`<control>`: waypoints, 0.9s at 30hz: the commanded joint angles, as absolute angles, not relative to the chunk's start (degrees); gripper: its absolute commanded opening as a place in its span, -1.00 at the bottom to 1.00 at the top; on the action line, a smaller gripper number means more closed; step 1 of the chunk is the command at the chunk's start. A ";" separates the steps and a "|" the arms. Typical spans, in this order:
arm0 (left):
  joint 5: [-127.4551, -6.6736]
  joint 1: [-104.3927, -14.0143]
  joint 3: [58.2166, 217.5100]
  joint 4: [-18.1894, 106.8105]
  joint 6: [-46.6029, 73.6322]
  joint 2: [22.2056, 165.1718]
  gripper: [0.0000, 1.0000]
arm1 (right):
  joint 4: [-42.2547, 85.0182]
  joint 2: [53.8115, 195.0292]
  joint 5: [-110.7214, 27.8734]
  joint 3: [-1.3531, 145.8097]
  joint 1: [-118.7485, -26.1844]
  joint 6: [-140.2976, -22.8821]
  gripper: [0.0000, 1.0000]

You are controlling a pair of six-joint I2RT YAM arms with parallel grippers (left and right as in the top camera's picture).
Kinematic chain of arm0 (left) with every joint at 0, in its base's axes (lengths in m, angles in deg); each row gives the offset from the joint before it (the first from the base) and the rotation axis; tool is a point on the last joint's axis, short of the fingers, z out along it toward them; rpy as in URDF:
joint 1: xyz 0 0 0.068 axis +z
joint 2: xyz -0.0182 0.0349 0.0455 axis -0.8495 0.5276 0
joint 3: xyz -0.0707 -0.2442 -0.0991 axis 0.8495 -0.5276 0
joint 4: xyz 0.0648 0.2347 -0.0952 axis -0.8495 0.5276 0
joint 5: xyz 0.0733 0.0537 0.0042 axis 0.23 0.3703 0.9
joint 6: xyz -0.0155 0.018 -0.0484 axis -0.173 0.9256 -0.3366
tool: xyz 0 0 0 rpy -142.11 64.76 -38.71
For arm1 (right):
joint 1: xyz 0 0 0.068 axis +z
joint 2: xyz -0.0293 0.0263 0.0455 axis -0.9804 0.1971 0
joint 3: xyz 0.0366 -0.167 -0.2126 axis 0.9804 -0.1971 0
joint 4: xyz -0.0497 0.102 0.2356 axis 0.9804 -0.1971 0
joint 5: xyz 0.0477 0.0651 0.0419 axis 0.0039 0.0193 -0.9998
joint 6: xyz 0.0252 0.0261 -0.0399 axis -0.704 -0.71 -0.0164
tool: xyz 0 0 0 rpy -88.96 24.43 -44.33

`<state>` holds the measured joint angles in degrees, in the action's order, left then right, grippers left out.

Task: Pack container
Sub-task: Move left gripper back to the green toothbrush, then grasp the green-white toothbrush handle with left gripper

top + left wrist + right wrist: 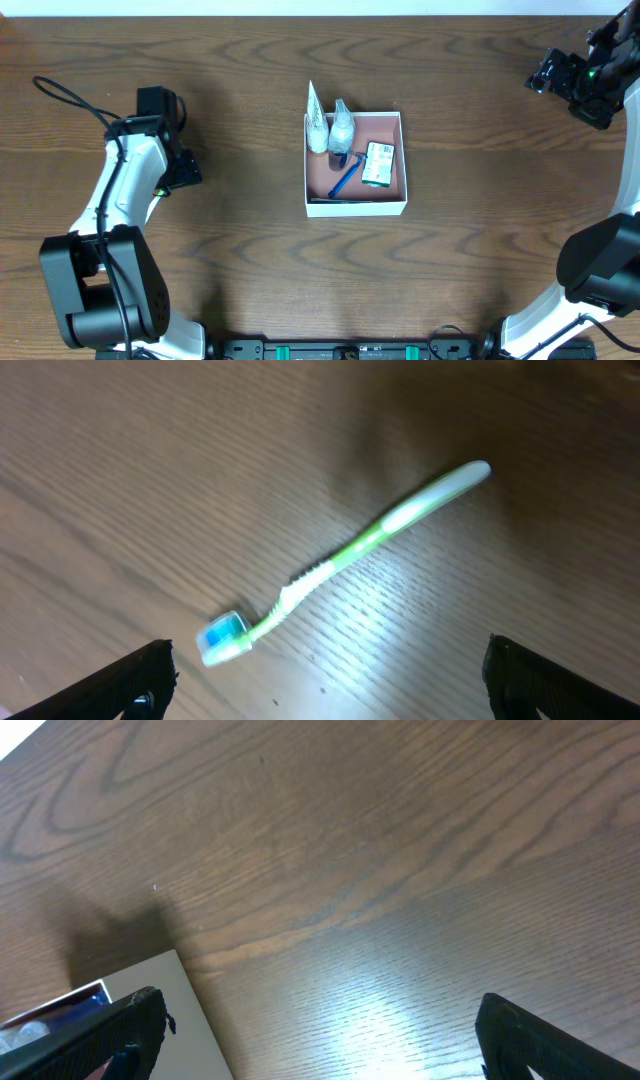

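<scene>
Left gripper [328, 655]: in the left wrist view only the tips of its two fingers [140, 678] show, cut off at the lower corners. They stand wide apart and grip nothing. On the table [150, 480] between and beyond them lies a toothbrush [350, 550], green and white. Its blue-capped head points to the lower left and its handle runs up to the right. In the overhead view I cannot find the toothbrush, and the left gripper [185, 170] appears only as a dark shape beside its white arm.

Right gripper [320, 1005]: its fingers are also cut off by the lower edge, set apart, with bare wood between them. From overhead the right gripper [545, 75] hangs at the far right of the table, too small for me to read the jaws.

The container [356, 208] sits at mid-table, well apart from both grippers, with its open side up. It is square, so I record no long axis, and its walls run parallel to the table edges. Inside:
- a white tube [317, 125] and a clear bottle [342, 128] at the far left corner;
- a blue razor [345, 178] lying diagonally;
- a green soap box [378, 165] to the right;
- a dark strip along the near wall, which I cannot identify.

The right wrist view catches one corner of the container [195, 1020], with its contents mostly hidden.
</scene>
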<state>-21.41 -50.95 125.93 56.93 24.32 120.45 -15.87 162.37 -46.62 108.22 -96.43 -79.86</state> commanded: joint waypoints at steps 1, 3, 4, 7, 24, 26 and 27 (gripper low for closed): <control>-25.36 -48.70 125.69 55.82 34.01 120.96 0.96 | -15.92 161.96 -46.68 108.83 -96.74 -80.52 0.98; -29.69 -47.19 125.69 55.42 38.86 120.96 0.96 | -15.92 161.98 -46.68 108.83 -96.74 -80.52 0.99; -31.57 -46.47 125.69 55.38 40.56 120.96 0.96 | -15.92 161.96 -46.68 108.83 -96.74 -80.52 0.99; -35.72 -43.96 125.69 55.38 44.02 120.96 0.96 | -15.94 161.96 -46.68 108.83 -96.74 -80.54 0.98; -54.10 -36.70 125.69 54.83 51.67 125.57 0.96 | -15.94 161.96 -46.68 108.83 -96.74 -80.54 0.99; -54.02 -36.68 125.69 54.99 51.67 127.29 0.96 | -15.92 161.96 -46.68 108.83 -96.74 -80.52 0.99; -54.04 -36.68 125.69 54.97 51.67 128.15 0.96 | -15.92 161.96 -46.68 108.83 -96.74 -80.52 0.98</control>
<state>-51.55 -36.88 125.93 54.73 50.07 125.74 -15.85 162.37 -46.62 108.22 -96.43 -79.86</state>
